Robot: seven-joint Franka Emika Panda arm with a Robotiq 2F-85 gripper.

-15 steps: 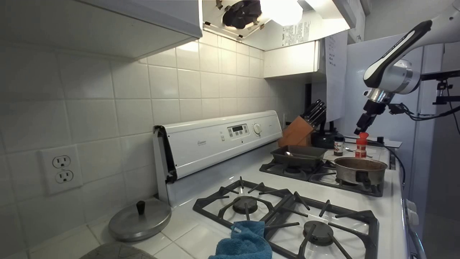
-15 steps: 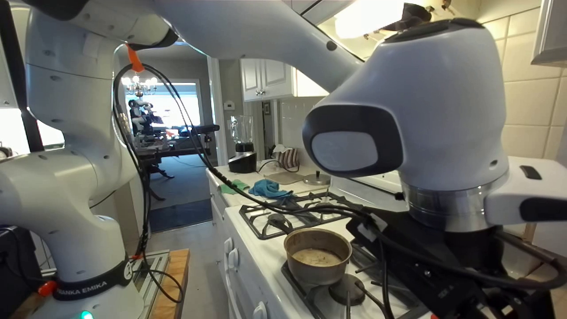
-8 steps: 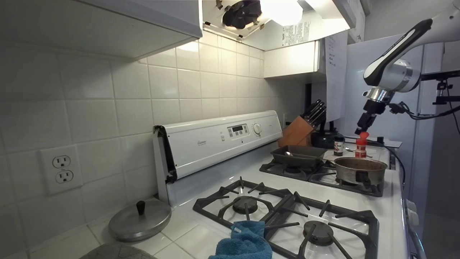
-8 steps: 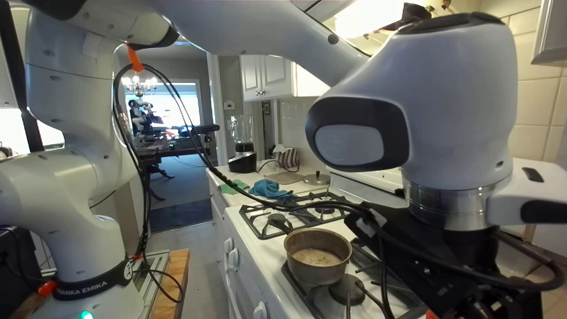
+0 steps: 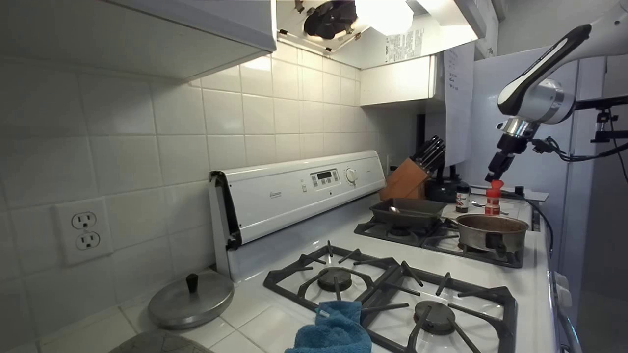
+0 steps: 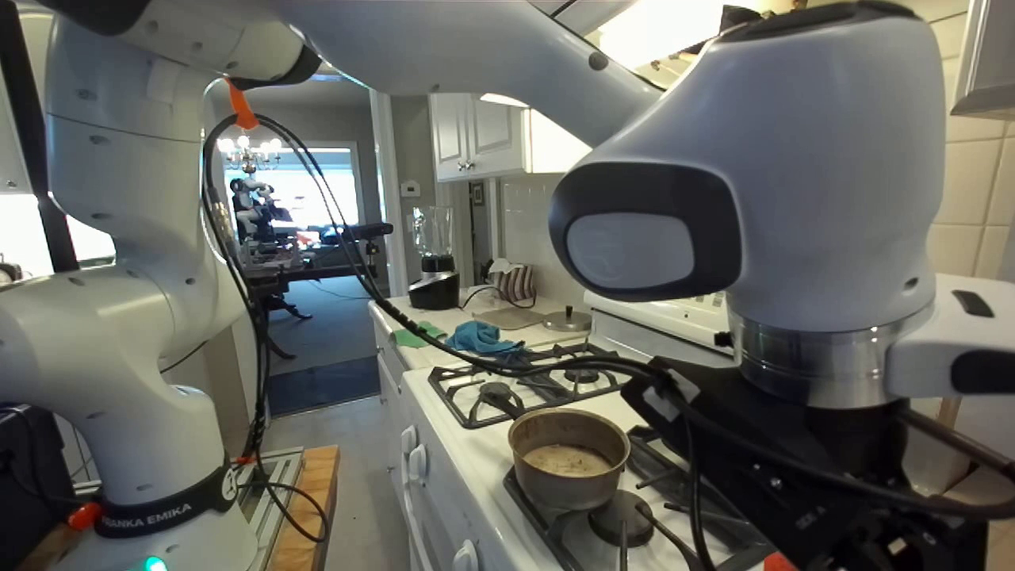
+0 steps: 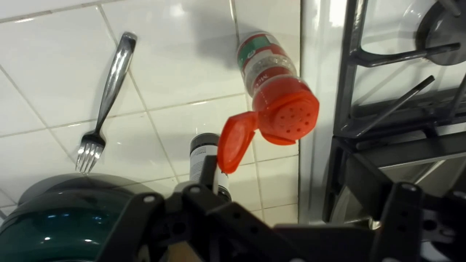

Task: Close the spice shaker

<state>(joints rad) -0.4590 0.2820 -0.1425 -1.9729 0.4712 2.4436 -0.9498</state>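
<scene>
The spice shaker (image 5: 492, 202) stands upright on the counter behind the saucepan in an exterior view. In the wrist view the spice shaker (image 7: 280, 91) shows its red perforated top, with the red flip lid (image 7: 236, 141) hinged open toward the lower left. My gripper (image 7: 287, 169) is open and empty, its fingers spread wide. The left fingertip is right at the lid's outer edge; I cannot tell if it touches. In an exterior view the gripper (image 5: 492, 177) is just above the lid. In an exterior view only a red patch (image 6: 779, 562) shows below the gripper.
A black-and-white bottle (image 7: 204, 145) stands beside the shaker. A fork (image 7: 113, 87) lies on the tiles. A dark green kettle (image 7: 65, 225) is at lower left. The saucepan (image 5: 492, 233) and baking pan (image 5: 408, 213) sit on the stove; a knife block (image 5: 405, 180) stands behind.
The arm has shifted slightly, with the wrist moving a little right and up in the exterior views. The shaker stands in the same place with its lid up.
</scene>
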